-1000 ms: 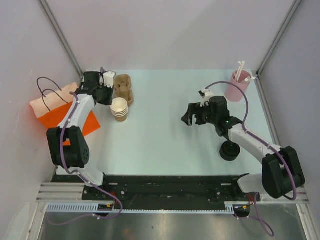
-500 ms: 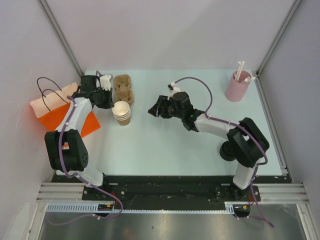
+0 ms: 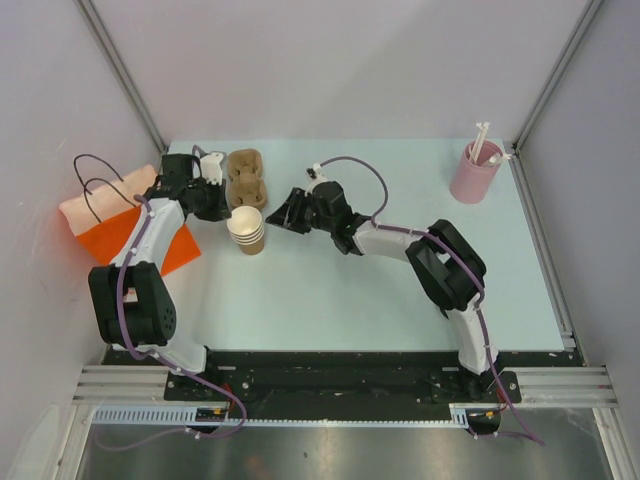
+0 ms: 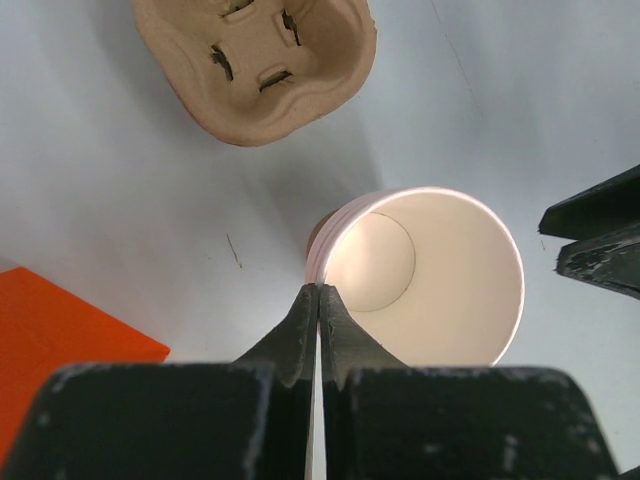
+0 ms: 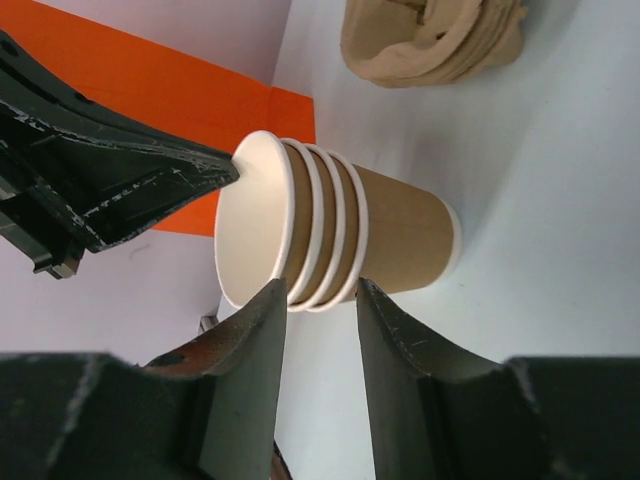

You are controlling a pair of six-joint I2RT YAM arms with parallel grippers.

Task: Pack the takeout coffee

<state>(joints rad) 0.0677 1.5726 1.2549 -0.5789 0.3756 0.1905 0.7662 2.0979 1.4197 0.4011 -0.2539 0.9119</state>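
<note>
Pale table [image 3: 330,290]: nested cup stack [image 3: 246,229] upright beside pulp tray [image 3: 245,170]. Change: right gripper [image 5: 320,287] newly swung across, jaws narrowing astride stack. Meanwhile left gripper [image 4: 318,300] pressed together at top rim. Likely cup separation next.

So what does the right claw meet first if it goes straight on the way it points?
The stack of nested tan paper cups, rims straight ahead of the right claw; gap looks small, depth unclear.

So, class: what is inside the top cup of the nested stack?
Nothing can be seen in it: the top cup shows only a bare white inner wall and a round bottom. The insides of the cups beneath it are covered, so their contents cannot be seen.
</note>
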